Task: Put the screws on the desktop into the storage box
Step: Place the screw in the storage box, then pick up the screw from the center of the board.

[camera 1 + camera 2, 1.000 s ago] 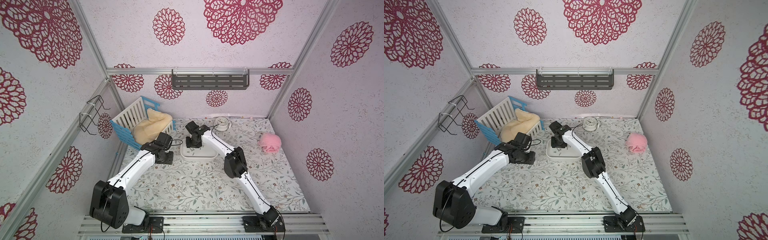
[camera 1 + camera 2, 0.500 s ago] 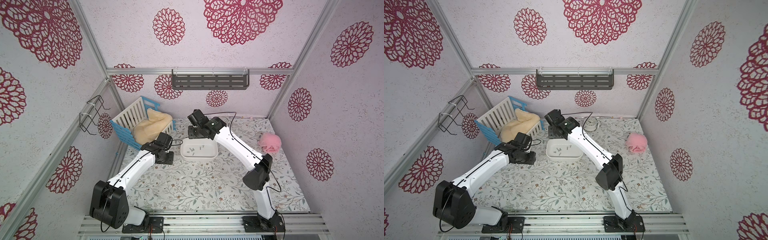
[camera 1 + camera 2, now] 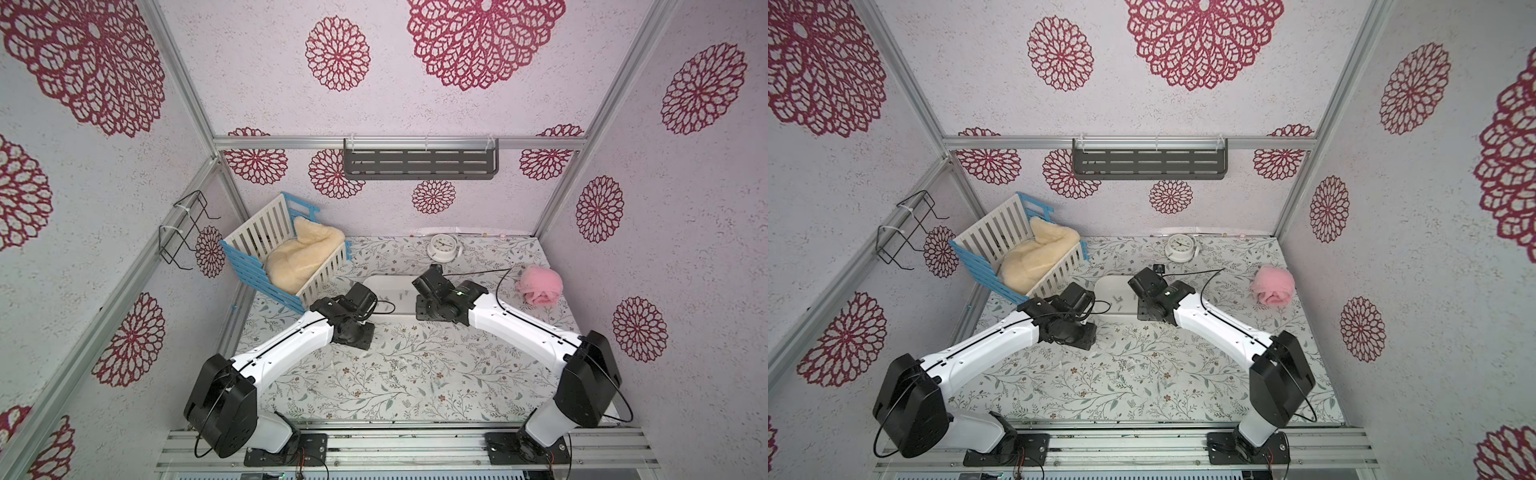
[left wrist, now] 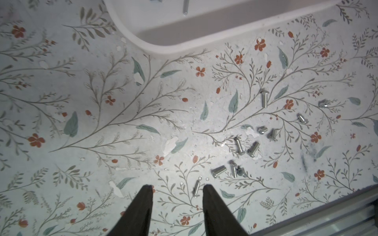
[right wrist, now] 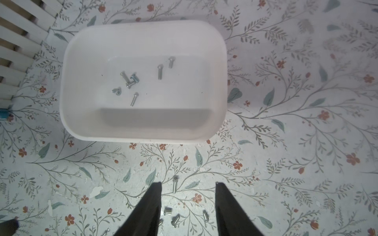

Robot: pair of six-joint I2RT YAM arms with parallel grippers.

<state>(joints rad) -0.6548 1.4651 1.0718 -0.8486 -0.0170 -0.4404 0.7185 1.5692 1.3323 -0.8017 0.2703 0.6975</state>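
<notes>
- Right wrist view: storage box (image 5: 155,122) on desktop (image 5: 286,143), several screws (image 5: 159,71) inside; right gripper (image 5: 188,185) spread, empty, above desktop.
- Left wrist view: further screws loose on desktop; left gripper (image 4: 177,187) spread, empty.

free: desktop (image 3: 415,399) near edge | blocked: storage box (image 3: 388,283) mid-back, crate (image 3: 249,272) far-left corner

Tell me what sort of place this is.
Probably a staged robot test cell, not a real room: an aluminium frame holds wallpapered panels around the desktop, and the left arm and right arm are mounted on a front rail.
</notes>
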